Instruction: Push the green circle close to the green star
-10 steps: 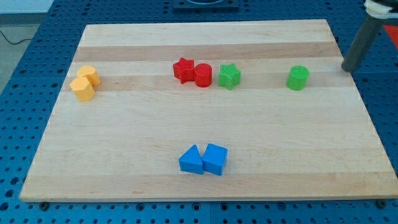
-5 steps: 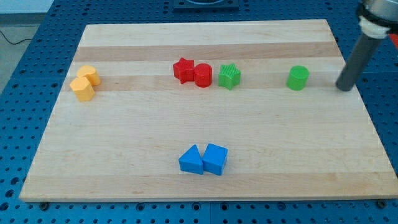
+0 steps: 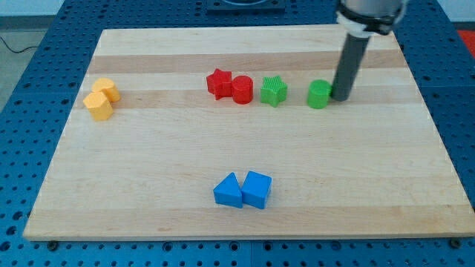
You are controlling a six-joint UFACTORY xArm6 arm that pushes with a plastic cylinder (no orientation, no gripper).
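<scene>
The rod ends in my tip (image 3: 341, 98), a bare end with no jaws to part or close. It sits touching the green circle (image 3: 319, 95) on that block's right side in the view. The green circle stands near the green star (image 3: 273, 91), a small gap between them, on the wooden bench (image 3: 148, 170). Left of the star are a red circle (image 3: 242, 90) and a red star (image 3: 219, 83), touching.
</scene>
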